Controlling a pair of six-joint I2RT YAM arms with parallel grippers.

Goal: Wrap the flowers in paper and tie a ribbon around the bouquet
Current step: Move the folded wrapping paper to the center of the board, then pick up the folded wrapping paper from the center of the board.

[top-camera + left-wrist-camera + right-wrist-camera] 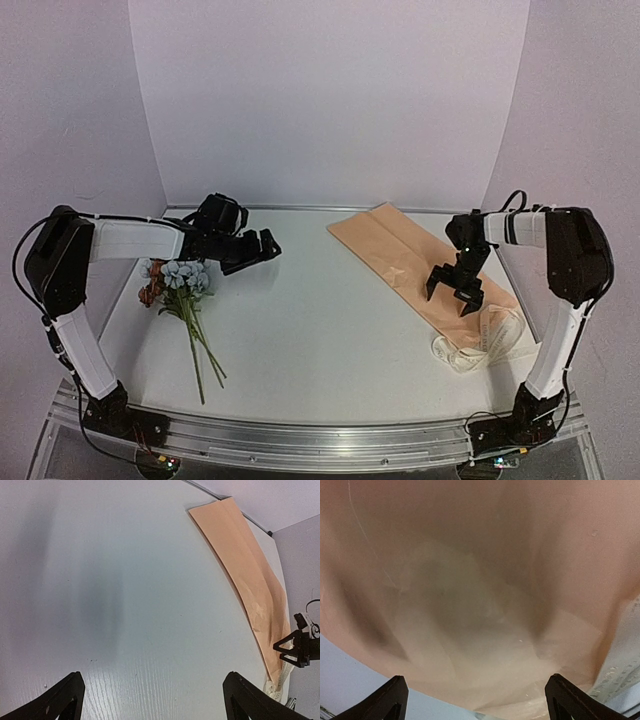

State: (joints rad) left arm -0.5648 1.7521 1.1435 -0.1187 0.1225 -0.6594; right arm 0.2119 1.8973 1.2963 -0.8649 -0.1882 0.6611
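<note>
1. While nothing is wrapped yet, the flowers (178, 280) lie loose on the table (320, 340), on the near side and to the left of the left gripper (262, 248). Their blooms are beside its wrist and their stems trail toward the near edge.
2. The left gripper's jaws stand fully apart and hold nothing. In the left wrist view only bare tabletop shows between them.
3. Between the two sets of jaws the tabletop is open, which leaves room to draw the paper inward and lay the bunch on it.
4. The paper (400, 255) lies flat directly under the right gripper (455, 293). It runs diagonally from the table's far edge toward its right edge.
5. The right gripper's jaws are spread wide and empty, close over the paper. Whether the tips touch it I cannot tell.
6. The step in hand looks like taking up the paper. I judge it best to come down at an edge or crease, pinch lightly, and pull toward the centre, away from the table's edges.
7. The ribbon (480, 345) lies in a loose pile just past the right jaws, toward the near-right corner, at the paper's end. Dragging the paper could snag it or sweep it off.
</note>
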